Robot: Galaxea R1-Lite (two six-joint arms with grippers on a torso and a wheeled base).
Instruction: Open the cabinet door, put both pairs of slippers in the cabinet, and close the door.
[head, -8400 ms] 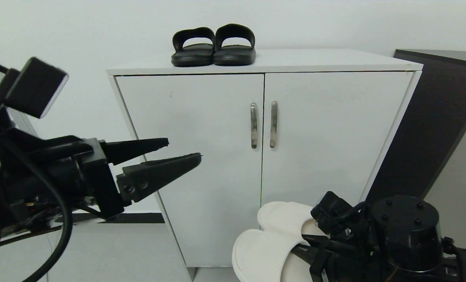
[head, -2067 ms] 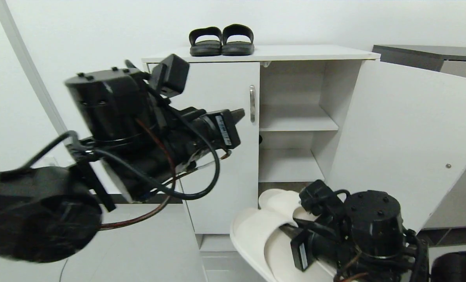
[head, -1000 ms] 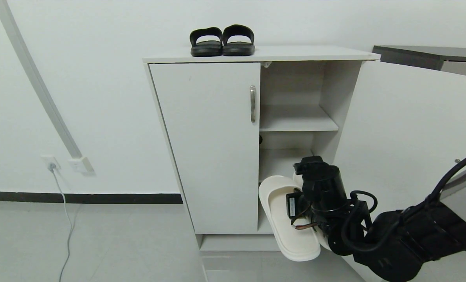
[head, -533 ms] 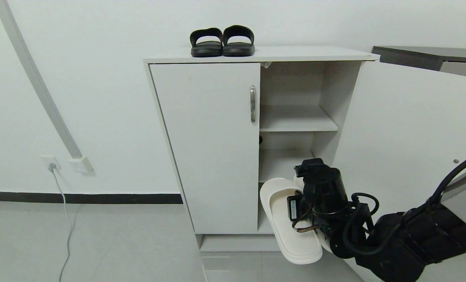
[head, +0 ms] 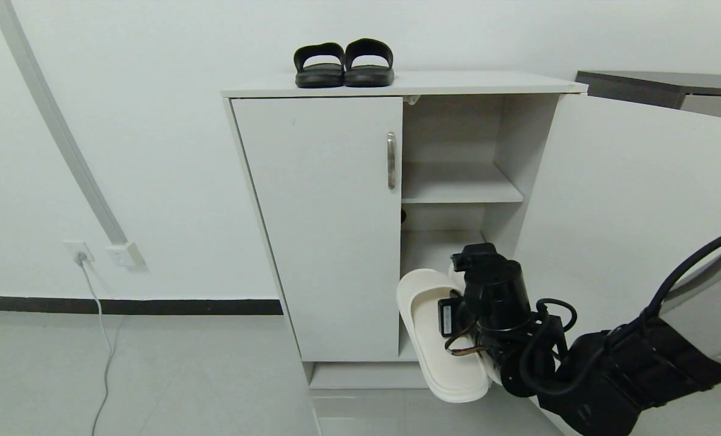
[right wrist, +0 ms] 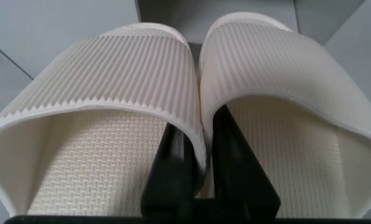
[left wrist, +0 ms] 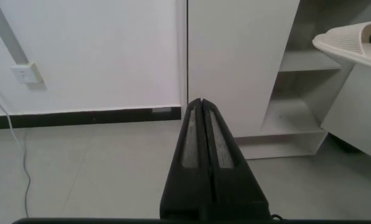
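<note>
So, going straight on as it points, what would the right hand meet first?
The white slippers in the right hand point into the cabinet's open lower bay, probably reaching its back wall; depth unclear.

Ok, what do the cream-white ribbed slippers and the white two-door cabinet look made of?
The cream-white ribbed slippers look like soft moulded foam or rubber, matte: ridged straps, a fine embossed footbed, thick rounded edges. The white two-door cabinet looks like laminated board, smooth and matte, with flat thin panels; its bar handle looks like brushed metal, with a dull sheen.
</note>
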